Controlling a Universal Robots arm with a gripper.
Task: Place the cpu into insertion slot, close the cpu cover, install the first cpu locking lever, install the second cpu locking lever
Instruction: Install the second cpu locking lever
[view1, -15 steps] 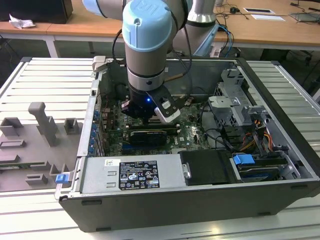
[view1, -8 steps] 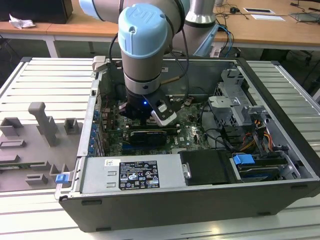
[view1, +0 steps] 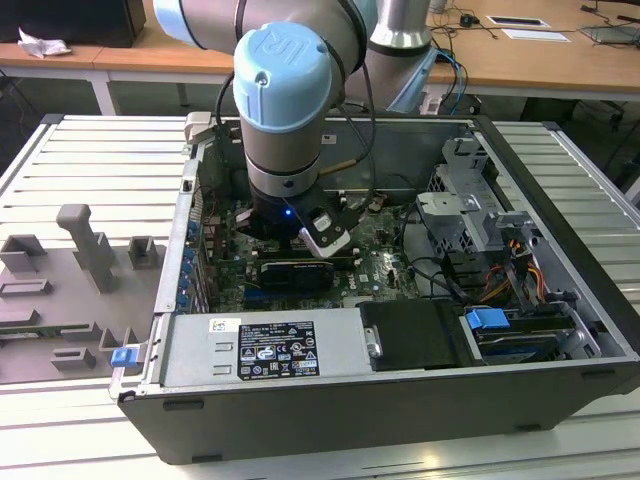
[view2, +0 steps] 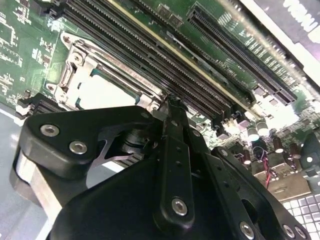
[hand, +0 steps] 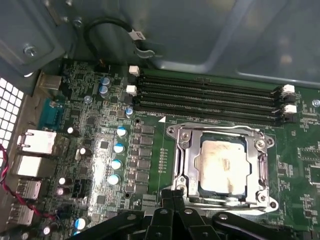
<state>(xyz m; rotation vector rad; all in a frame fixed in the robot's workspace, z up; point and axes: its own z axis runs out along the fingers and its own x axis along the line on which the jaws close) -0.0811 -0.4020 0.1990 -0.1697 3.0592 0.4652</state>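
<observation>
Pincer fingers together, holding nothing, tips at edge of cover. Cover is down over cpu seated in slot.

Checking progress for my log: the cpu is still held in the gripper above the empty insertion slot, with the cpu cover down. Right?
Not quite. In the first wrist view the cpu already sits in the insertion slot, framed by the lowered cpu cover. The gripper is at the socket's edge.
</observation>
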